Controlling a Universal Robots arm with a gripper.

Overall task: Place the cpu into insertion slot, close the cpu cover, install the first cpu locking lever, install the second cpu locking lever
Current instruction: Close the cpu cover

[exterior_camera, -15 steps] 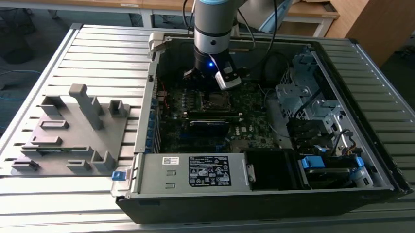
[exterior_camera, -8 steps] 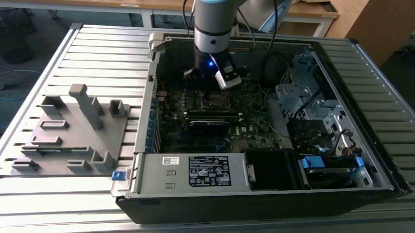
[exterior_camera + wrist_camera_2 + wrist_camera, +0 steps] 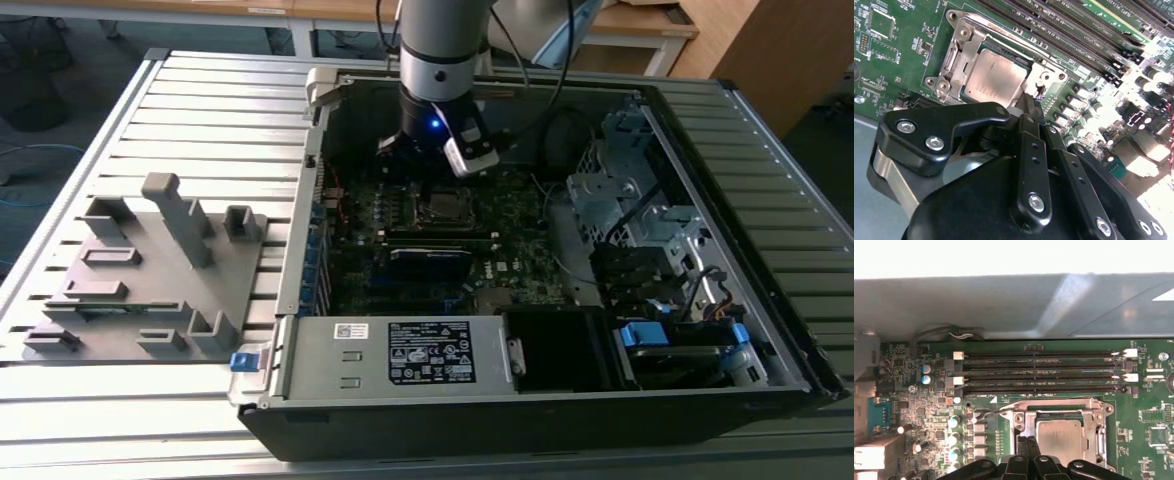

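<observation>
The cpu point(image 3: 996, 75) point(image 3: 1061, 437), a silvery-tan square, lies flat in the insertion slot point(image 3: 447, 205) on the green motherboard. The silver cpu cover point(image 3: 966, 47) point(image 3: 1054, 407) lies down around it as a frame. A thin metal lever rod point(image 3: 991, 412) runs out from one corner of the socket. My gripper point(image 3: 1029, 102) point(image 3: 1027, 442) hangs just above the socket's edge, beside the cpu. Its black fingers are pressed together with nothing seen between them. In the exterior view the arm's wrist point(image 3: 438, 120) stands over the socket inside the open case.
Long black memory slots point(image 3: 1044, 372) lie in rows next to the socket, with the case's grey wall point(image 3: 1004, 305) beyond them. Drive cages point(image 3: 627, 200) are on the exterior view's right, and a power supply point(image 3: 400, 355) is at the case's front. A grey fixture point(image 3: 147, 270) lies outside the case.
</observation>
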